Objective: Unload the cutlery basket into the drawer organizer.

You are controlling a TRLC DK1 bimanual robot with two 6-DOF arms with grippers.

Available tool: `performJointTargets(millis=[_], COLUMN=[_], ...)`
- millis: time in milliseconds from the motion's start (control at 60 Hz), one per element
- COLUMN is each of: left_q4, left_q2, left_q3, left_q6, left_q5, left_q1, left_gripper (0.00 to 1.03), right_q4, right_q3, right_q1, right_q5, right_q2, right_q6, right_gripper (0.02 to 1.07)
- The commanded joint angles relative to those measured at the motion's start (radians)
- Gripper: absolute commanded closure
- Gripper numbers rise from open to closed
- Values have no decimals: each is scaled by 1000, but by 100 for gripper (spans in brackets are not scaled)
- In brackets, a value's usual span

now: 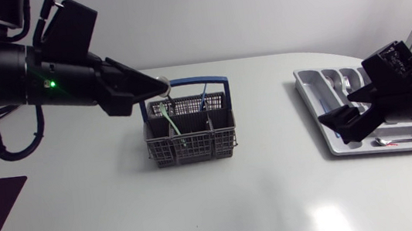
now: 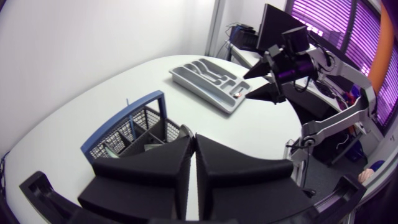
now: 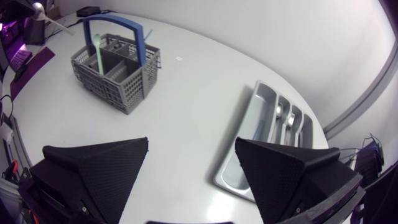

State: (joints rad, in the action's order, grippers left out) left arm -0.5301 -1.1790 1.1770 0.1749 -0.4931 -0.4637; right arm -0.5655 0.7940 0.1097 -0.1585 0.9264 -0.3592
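One metal spoon [image 3: 38, 8] sat clamped in the left pincer [image 1: 157, 84] just above the cutlery basket [image 1: 191, 139] on the worktop [image 1: 263, 202]. Wide open and empty, the right pincer [image 3: 191, 142] hung near the drawer organizer [image 1: 310, 100].

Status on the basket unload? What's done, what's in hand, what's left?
Partly done.
Done: the organizer holds silver pieces and a red-handled piece.
In hand: the left end effector is shut on a silver utensil above the basket.
Left: a green utensil and a blue utensil stand in the basket.
The right end effector is open and empty over the organizer.
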Motion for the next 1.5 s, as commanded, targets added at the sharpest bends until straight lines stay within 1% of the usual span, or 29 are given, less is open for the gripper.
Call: performJointTargets(millis=[0,250,350,417,533,683,733,783,867,967,1100,1200,1267,1300,1483], left_q4=[-16,-11,-11,-11,-16,-30,-42,-54,-67,-74,-85,-85,-85,-84,-82], left_q2=[12,-1,-24,-37,-62,-90,-99,-108,-119,-122,-126,-130,-136,-140,-149], left_q3=[-42,-114,-114,-112,-103,-99,-97,-94,-85,-77,-68,-65,-63,-63,-60], left_q6=[-22,58,67,78,89,115,129,141,146,152,156,156,158,160,161], left_q5=[-56,-177,-234,-248,-277,-288,-288,-289,-305,-305,-306,-308,-311,-311,-312], left_q1=[-16,-102,-116,-139,-167,-216,-225,-233,-233,-231,-233,-233,-233,-233,-234], left_gripper=[100,100,100,100,100,100,100,100,100,100,100,100,100,100,100], right_q4=[-8,61,101,131,227,260,262,268,279,288,294,296,296,296,294], right_q3=[-33,-88,-108,-124,-153,-151,-151,-154,-162,-168,-174,-174,-171,-171,-173], right_q1=[45,228,280,335,413,459,478,493,502,513,521,528,535,539,564], right_q5=[-41,-150,-199,-205,-208,-262,-277,-285,-305,-335,-352,-357,-358,-358,-358], right_q2=[-15,-34,-32,-31,-26,9,17,25,35,48,48,48,48,46,46], right_q6=[9,-43,-61,-78,-109,-156,-178,-192,-216,-231,-238,-236,-233,-231,-216], right_gripper=[7,7,7,7,7,9,13,14,22,38,58,67,77,80,80])
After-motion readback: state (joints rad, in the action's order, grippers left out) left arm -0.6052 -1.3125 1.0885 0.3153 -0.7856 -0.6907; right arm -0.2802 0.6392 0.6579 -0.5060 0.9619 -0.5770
